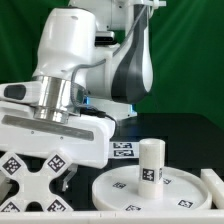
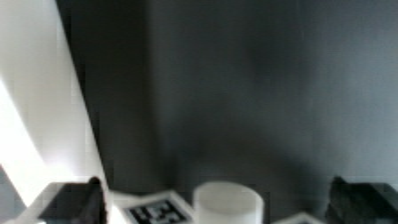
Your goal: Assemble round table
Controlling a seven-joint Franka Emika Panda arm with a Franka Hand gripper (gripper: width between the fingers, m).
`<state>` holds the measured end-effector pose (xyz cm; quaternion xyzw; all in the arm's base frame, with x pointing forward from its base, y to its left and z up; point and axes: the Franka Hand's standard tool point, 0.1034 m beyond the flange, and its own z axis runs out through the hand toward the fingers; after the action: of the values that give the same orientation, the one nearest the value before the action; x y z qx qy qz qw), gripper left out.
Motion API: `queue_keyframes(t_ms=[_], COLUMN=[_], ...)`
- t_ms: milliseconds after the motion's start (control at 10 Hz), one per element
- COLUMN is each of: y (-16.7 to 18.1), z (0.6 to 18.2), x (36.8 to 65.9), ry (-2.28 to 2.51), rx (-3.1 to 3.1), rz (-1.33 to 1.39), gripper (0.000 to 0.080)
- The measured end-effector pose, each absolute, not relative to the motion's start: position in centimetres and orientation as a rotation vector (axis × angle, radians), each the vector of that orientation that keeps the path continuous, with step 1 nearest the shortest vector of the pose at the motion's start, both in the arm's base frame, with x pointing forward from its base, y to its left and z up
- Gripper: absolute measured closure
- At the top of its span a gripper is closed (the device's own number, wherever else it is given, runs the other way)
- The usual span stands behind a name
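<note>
Wrist view: gripper (image 2: 217,204) fingers (image 2: 71,203) spread wide, grasping nothing; the cross-shaped base's white peg (image 2: 228,200) appears between them, black-and-white tag (image 2: 160,212) beside it

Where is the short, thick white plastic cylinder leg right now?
Exterior view's lower right: the leg stands upright on the large rimmed white disc.
</note>
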<state>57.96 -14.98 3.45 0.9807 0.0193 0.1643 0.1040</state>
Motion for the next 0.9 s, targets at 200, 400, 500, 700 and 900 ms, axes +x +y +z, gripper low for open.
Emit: queue_keyframes(t_ms=[200, 400, 500, 700, 900], y=[-15.0, -14.6, -14.4, -13.8, -13.8], z=[3.8, 4.6, 5.4, 6.9, 6.6], x=[55.7, 54.3, 53.9, 54.3, 54.1], ry=[0.019, 0.001, -0.013, -0.022, -0.026], rx=[2.949, 2.999, 3.023, 3.034, 3.038], rz=[0.399, 0.327, 0.299, 0.323, 0.309], gripper=[0.0154, 0.0151, 0.015, 0.015, 0.015])
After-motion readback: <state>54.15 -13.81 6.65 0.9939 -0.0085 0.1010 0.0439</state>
